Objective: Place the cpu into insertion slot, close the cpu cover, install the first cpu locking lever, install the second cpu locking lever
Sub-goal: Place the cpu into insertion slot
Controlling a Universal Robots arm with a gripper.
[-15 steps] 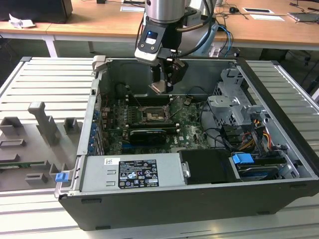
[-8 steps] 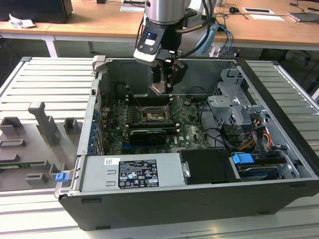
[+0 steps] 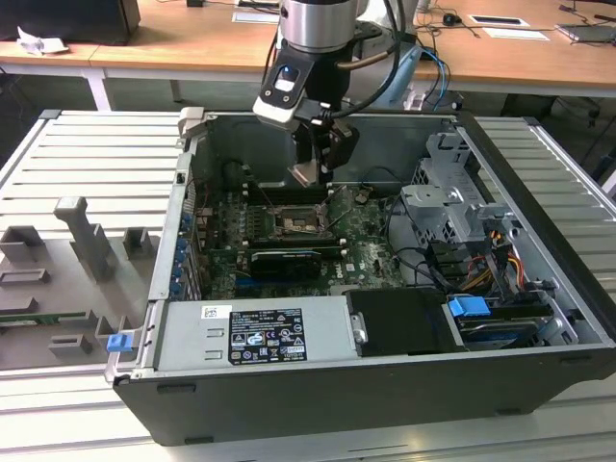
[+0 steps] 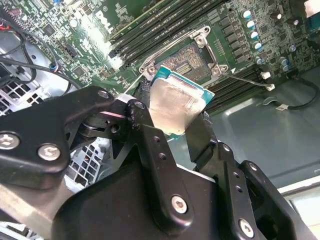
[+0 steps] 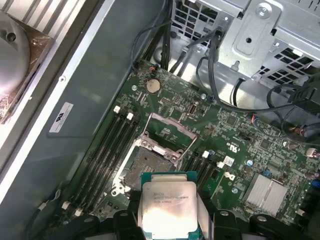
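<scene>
My gripper (image 3: 314, 162) hangs inside the open computer case, above the motherboard (image 3: 361, 245), and is shut on the cpu (image 3: 306, 173). The cpu (image 4: 175, 102) is a flat square chip with a pale metal top and a green edge, pinched on two opposite sides by the black fingers (image 4: 146, 137). The insertion slot (image 5: 144, 164) lies uncovered below the chip, a short gap away, with dark contacts inside a silvery rim. The cpu cover (image 5: 170, 131) stands swung up at the slot's side toward the drive cage. A thin wire lever (image 4: 249, 80) juts out beside the slot (image 4: 186, 62).
Long black memory slots (image 5: 111, 145) flank the socket. A metal drive cage (image 3: 452, 207) with cables stands at the exterior view's right, and a power supply (image 3: 255, 332) lies along the near case wall. Grey fixtures (image 3: 82, 241) sit on the table at the exterior view's left.
</scene>
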